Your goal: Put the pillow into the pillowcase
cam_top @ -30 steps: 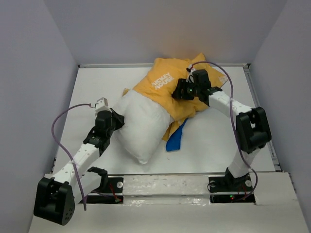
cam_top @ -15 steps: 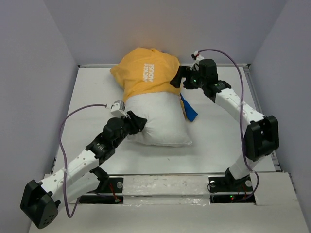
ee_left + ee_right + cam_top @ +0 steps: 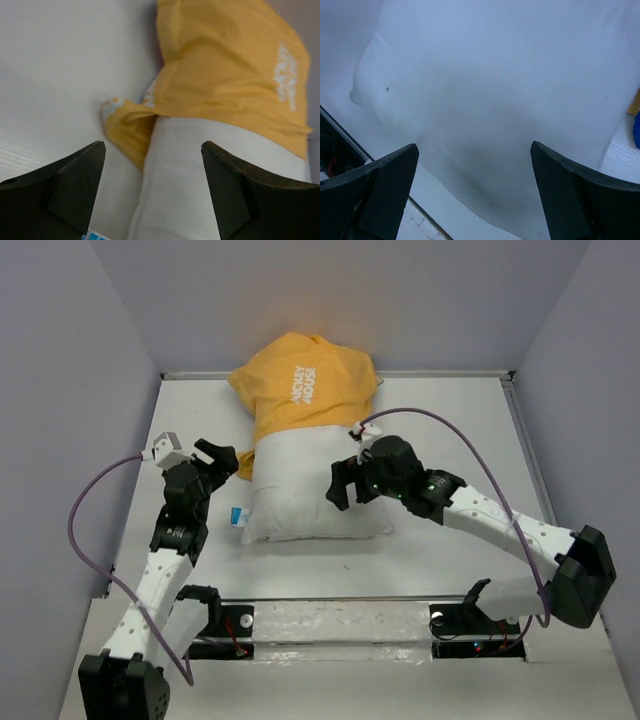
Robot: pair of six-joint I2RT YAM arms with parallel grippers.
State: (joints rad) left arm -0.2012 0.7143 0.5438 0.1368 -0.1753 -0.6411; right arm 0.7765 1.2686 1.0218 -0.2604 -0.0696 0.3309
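Note:
The white pillow lies mid-table with its far half inside the orange-yellow pillowcase, whose mouth crosses the pillow's middle. A small blue-and-white tag shows at the pillow's near left corner. My left gripper is open just left of the pillow, level with the pillowcase's hem, holding nothing. In the left wrist view the gripper frames the pillow and the pillowcase. My right gripper hovers open over the pillow's near right part. In the right wrist view that gripper has only the pillow below it.
Grey walls close in the white table on three sides. A metal rail with the arm bases runs along the near edge. Purple cables loop from both wrists. A sliver of blue fabric shows at the pillow's right.
Both grippers have opened and let go. The left drew back to the pillow's left. The right swung from the pillowcase's right side to above the pillow's near right part.

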